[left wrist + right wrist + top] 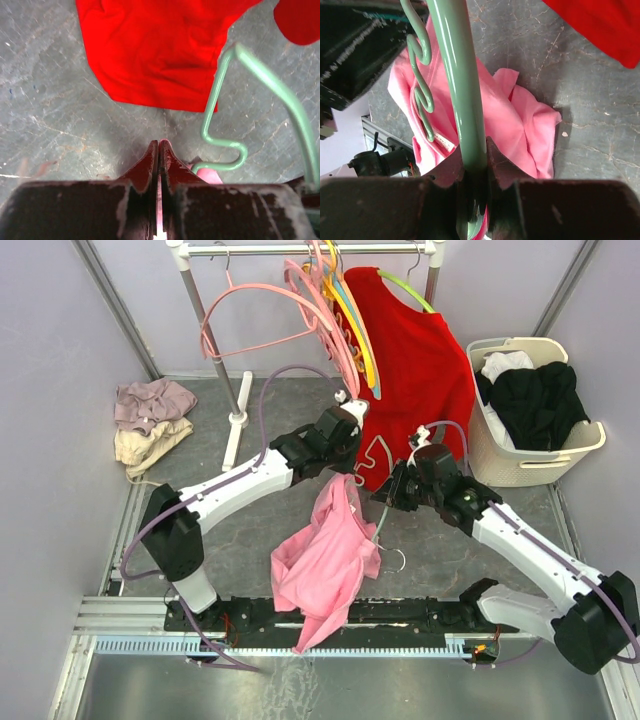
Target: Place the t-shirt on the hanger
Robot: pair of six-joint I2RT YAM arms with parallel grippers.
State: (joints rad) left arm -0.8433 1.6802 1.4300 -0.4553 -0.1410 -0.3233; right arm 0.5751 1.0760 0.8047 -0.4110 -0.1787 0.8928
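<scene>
Pink t-shirt (325,560): thin cotton, light, limp, no shape of its own. It hangs in a crumpled drape between the two arms, its upper end by the left gripper (159,147) and its lower end across the black base bar (420,615) at the near edge. Expect sagging and bunching, so it is best taken at the neck hem or a shoulder seam, where the cloth is doubled. The left gripper's jaws are pressed tight with a pink sliver in the seam, which reads as a thin pinch of shirt. Mint hanger (460,90): rigid, smooth, probably slippery. The right gripper (472,162) is clamped on its arm, with pink cloth just behind. The cream basket (500,455), far right, holds a black garment (535,400) and a white garment (505,365).
</scene>
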